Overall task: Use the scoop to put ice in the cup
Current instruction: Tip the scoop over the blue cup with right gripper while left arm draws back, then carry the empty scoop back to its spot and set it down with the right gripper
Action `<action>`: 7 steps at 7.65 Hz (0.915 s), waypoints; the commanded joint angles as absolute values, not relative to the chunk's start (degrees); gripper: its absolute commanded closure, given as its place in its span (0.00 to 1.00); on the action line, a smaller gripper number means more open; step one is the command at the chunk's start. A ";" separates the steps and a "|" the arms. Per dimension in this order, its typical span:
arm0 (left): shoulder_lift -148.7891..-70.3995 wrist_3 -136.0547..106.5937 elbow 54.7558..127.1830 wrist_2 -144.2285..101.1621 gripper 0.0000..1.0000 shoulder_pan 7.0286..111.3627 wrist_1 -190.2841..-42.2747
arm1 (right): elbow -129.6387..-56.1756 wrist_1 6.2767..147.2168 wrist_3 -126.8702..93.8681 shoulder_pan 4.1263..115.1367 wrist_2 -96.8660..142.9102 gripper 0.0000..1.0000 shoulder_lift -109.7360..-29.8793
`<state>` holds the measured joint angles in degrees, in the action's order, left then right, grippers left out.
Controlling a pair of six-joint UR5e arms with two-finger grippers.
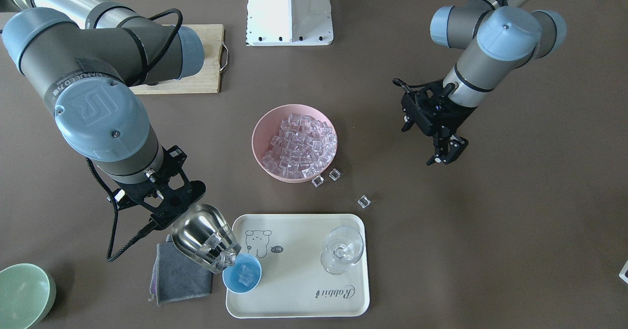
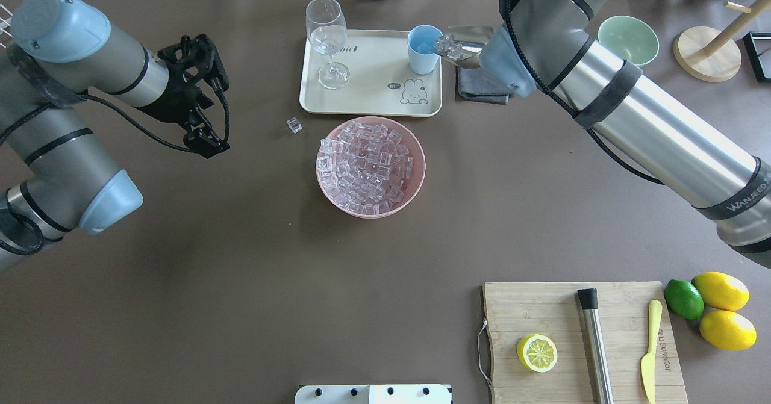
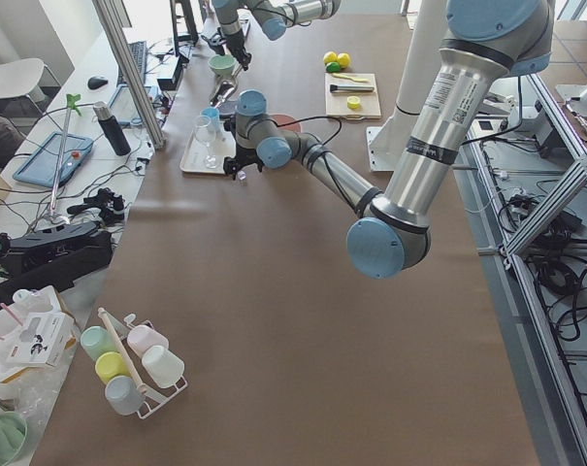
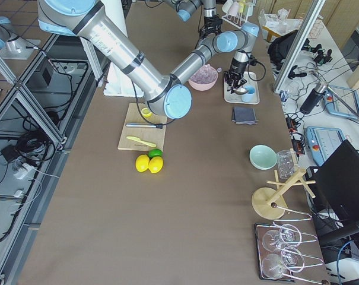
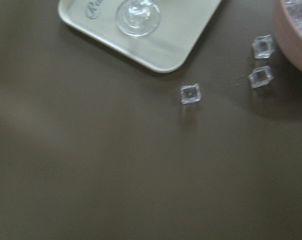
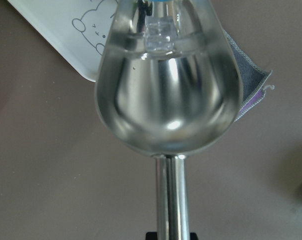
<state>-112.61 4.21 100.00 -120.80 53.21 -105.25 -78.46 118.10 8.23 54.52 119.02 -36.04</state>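
My right gripper (image 1: pixel 172 209) is shut on the handle of the shiny steel scoop (image 1: pixel 203 238). The scoop is tilted with its mouth over the light-blue cup (image 1: pixel 243 275), which stands on the cream tray (image 1: pixel 304 290). Ice cubes (image 1: pixel 223 254) sit at the scoop's mouth, and some ice lies in the cup. In the right wrist view the scoop (image 6: pixel 168 100) fills the frame with a cube (image 6: pixel 159 35) at its lip. More ice (image 1: pixel 301 145) fills the pink bowl (image 1: pixel 255 142). My left gripper (image 1: pixel 447 155) hovers open and empty, well apart from the bowl.
Three loose cubes (image 1: pixel 364 201) (image 1: pixel 334 174) (image 1: pixel 318 181) lie on the table by the bowl. A clear stemmed glass (image 1: pixel 342 249) stands on the tray. A grey cloth (image 1: pixel 179 275) lies under the scoop. A green bowl (image 2: pixel 628 40) and a cutting board (image 2: pixel 512 307) with a steel cylinder (image 2: pixel 595 344) are on my right.
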 commanded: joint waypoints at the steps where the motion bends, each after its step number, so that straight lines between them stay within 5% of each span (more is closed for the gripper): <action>1: -105.41 2.90 100.11 -120.67 0.01 65.60 -104.59 | -76.65 122.34 10.97 54.84 116.20 1.00 -32.61; 3: -102.75 2.90 100.37 -120.94 0.01 72.92 -98.58 | -80.38 122.87 7.33 56.67 117.58 1.00 -35.31; 5: -102.66 -1.02 99.76 -128.01 0.01 79.07 -85.73 | -98.36 119.91 -6.64 60.10 123.13 1.00 -51.60; 7: -100.99 -8.84 92.68 -129.29 0.01 80.24 -85.52 | -106.74 119.44 -7.20 65.10 126.19 1.00 -62.52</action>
<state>-102.11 -2.54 98.40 -127.39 78.48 -87.30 -97.65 120.24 -5.03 60.76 123.11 -51.73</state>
